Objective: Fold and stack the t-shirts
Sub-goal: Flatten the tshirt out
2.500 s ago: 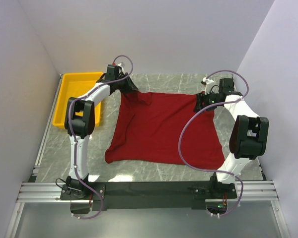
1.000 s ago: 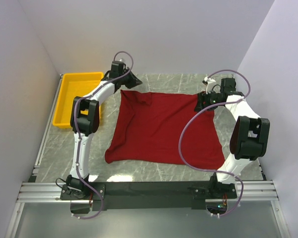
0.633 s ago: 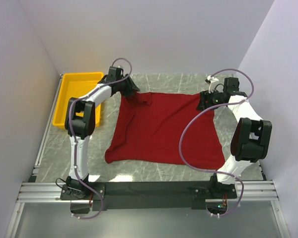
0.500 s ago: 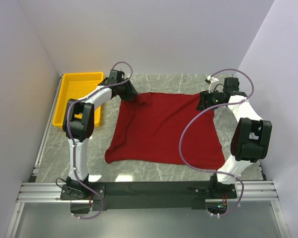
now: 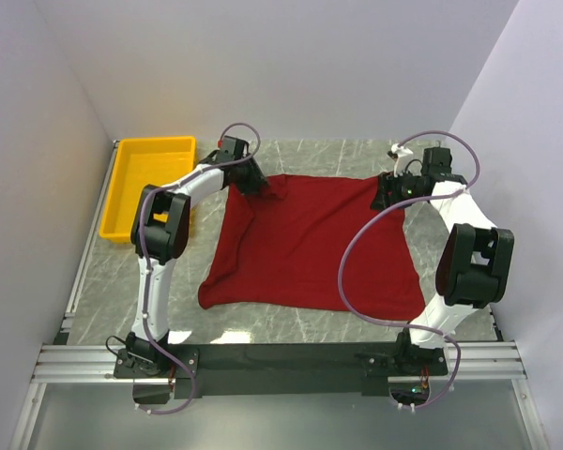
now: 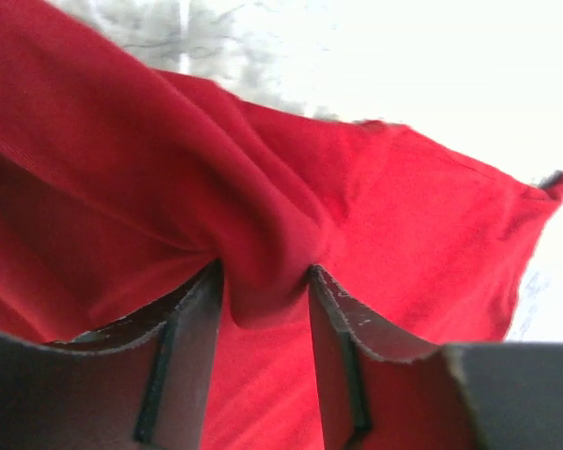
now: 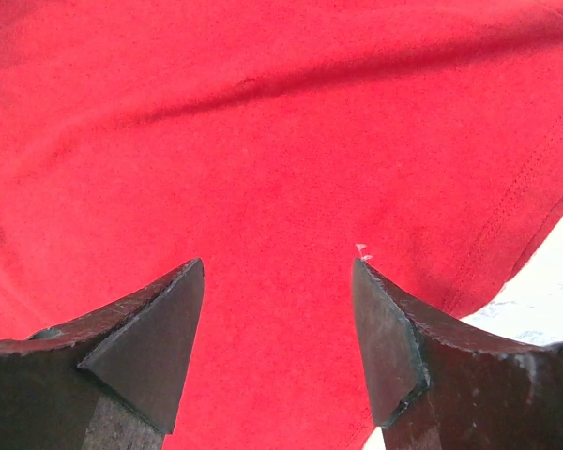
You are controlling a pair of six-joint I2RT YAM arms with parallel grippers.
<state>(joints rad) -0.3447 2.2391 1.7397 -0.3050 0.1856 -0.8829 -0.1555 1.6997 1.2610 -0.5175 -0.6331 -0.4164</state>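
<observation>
The dark red t-shirt [image 5: 310, 239] lies spread on the marble table. My left gripper [image 5: 259, 183] is at its far left corner. In the left wrist view the gripper [image 6: 263, 277] is closing on a raised fold of the t-shirt [image 6: 263, 225] between its fingertips. My right gripper [image 5: 380, 192] is at the far right corner. In the right wrist view this gripper [image 7: 280, 267] stands open just over the flat t-shirt [image 7: 263, 122], with the hem at the right. No neck label shows.
A yellow tray [image 5: 118, 192] stands at the far left, beside the left arm. The white walls close in the table at the back and on both sides. The arm bases sit on a rail at the near edge.
My left gripper has moved down at the shirt's far left corner. The right gripper has barely moved.
</observation>
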